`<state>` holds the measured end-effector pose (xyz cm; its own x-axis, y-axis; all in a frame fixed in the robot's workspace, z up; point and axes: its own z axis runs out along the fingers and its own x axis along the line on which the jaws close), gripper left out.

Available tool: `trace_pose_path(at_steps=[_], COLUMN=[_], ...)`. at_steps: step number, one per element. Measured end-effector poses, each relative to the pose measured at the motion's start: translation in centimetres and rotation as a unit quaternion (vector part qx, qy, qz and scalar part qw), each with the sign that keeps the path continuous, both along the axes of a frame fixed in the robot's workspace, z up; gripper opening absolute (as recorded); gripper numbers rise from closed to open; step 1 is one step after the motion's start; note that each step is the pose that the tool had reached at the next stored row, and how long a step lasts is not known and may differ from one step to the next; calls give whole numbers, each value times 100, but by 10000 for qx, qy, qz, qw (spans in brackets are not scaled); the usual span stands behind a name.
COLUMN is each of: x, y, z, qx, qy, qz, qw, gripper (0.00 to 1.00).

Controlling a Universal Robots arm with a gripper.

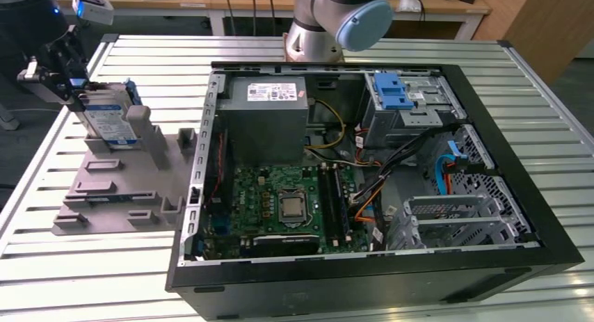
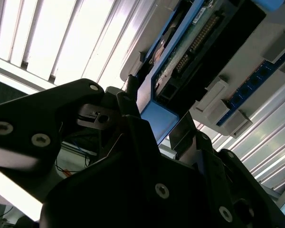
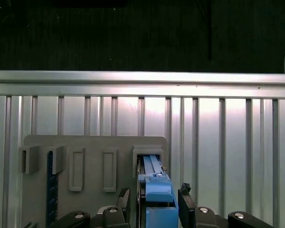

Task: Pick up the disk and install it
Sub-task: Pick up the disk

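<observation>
Ribbed aluminium counter, pale and slatted. On it sits one matt grey moulded fixture, blocky, with rectangular slots. One disk stands upright on edge in a fixture slot: a flat silver slab with a blue-and-white label and smooth blue plastic rail. One black pincer straddles its upper end with two fingers, one each side. Slim gaps show in the first wrist view, so it is parted and gripping nothing. One black steel computer case, lid off, lies beside the fixture toward the exterior view's right.
</observation>
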<state>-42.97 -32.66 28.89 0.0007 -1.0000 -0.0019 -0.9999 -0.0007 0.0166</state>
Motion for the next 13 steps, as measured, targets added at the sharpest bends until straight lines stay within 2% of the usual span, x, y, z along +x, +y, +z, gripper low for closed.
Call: trace_pose_path(at_steps=[7, 8, 9, 10, 13], x=[0, 0, 0, 0, 0], y=[0, 0, 0, 0, 0], z=[-1, -1, -1, -1, -1], qx=[0, 0, -1, 0, 0], qy=[0, 0, 0, 0, 0], qz=[0, 0, 0, 0, 0], qw=[10000, 10000, 10000, 10000, 10000], gripper=[51, 44, 44, 38, 37])
